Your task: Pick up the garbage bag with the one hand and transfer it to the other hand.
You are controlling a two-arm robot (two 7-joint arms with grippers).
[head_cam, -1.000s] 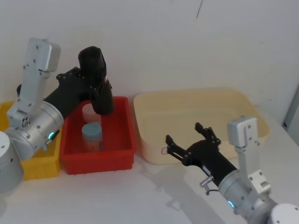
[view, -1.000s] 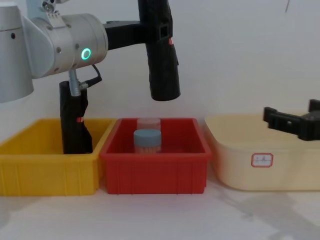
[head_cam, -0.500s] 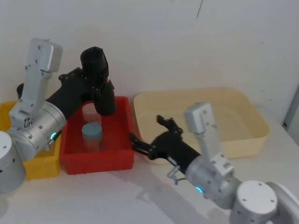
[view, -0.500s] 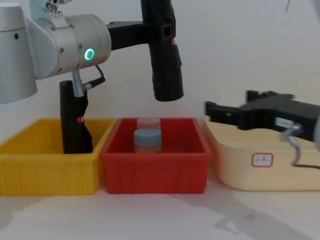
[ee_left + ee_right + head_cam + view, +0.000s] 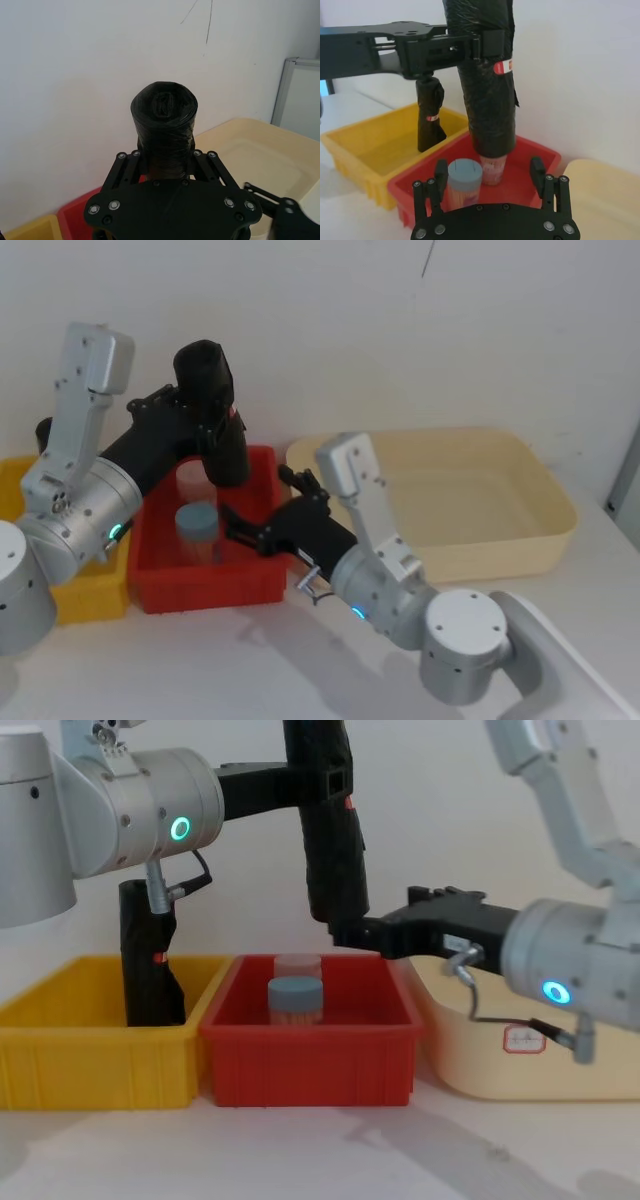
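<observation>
The garbage bag [image 5: 333, 860], a slim black roll with a small red mark, hangs upright above the red bin [image 5: 300, 1065]. My left gripper [image 5: 325, 782], on the green-ringed arm, is shut on its upper part; the left wrist view shows the roll [image 5: 164, 125] clamped between the jaws. My right gripper [image 5: 350, 932], on the blue-ringed arm, is open and level with the roll's lower end, reaching in from the right. In the right wrist view the roll [image 5: 487, 85] stands just ahead of the spread fingers [image 5: 441, 175]. In the head view the right gripper [image 5: 262, 515] sits over the bin, just below the roll [image 5: 207, 370].
A second black roll [image 5: 148, 955] stands in the yellow bin [image 5: 90, 1065] at the left. A blue-lidded jar [image 5: 295, 1000] and a clear cup [image 5: 297, 966] stand in the red bin under the held roll. A large cream tub [image 5: 520, 490] sits at the right.
My right arm swung left from the cream tub to the held roll's lower end over the red bin, fingers still spread. The left arm and roll barely moved.
</observation>
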